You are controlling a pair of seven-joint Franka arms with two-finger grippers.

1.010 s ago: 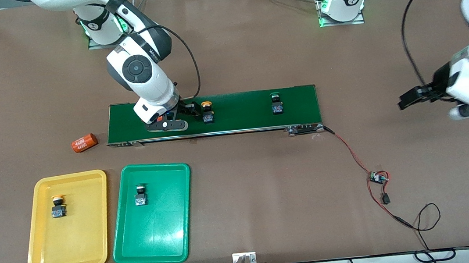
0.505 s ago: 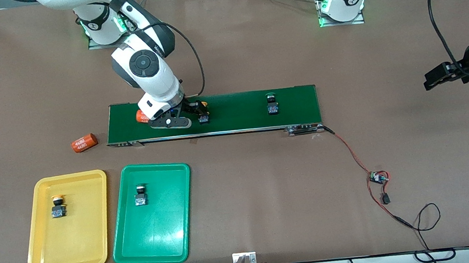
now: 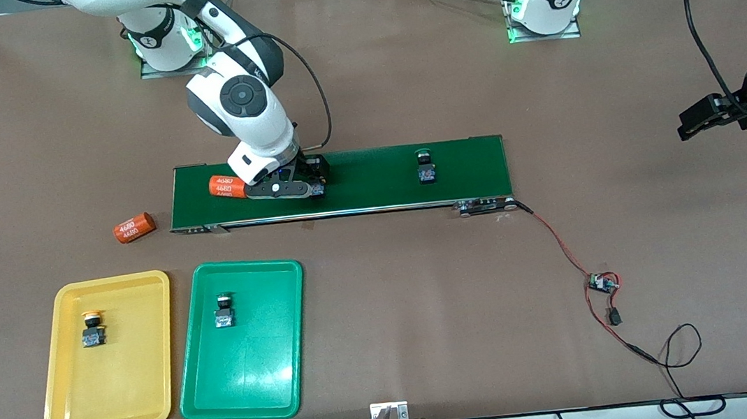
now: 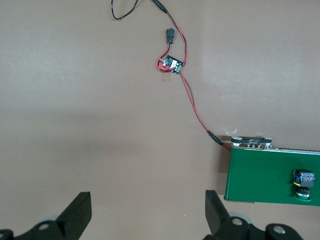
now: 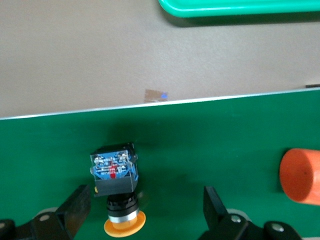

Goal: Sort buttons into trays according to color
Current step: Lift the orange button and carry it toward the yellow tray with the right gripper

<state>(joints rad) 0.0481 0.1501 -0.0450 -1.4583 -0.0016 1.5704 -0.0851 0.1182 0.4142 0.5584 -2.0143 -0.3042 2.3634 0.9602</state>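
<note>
Right gripper (image 3: 314, 182) is low over the conveyor belt (image 3: 370, 182), jaws released wide, straddling the yellow-capped button (image 5: 116, 195) lying on its side on the belt. In the right wrist view the button sits nearer 1 finger (image 5: 75, 210) than the other, not centred. An orange cylinder (image 3: 227, 186) lies on the belt just beside the gripper, toward the right arm's end.

To do this well: centre the jaws on the blocky body, not the round cap, drop fully, then clench. Avoid nudging the cylinder.

Next stop is probably the yellow tray (image 3: 65, 406), which already holds 1 yellow button (image 3: 92, 328); the green tray (image 3: 253, 385) holds 1 green button (image 3: 222, 311). The other green button (image 3: 426, 167) waits on the belt.

Left gripper (image 4: 147, 220) waits off the belt's end over bare worktop (image 3: 426, 302), jaws released, empty.
</note>
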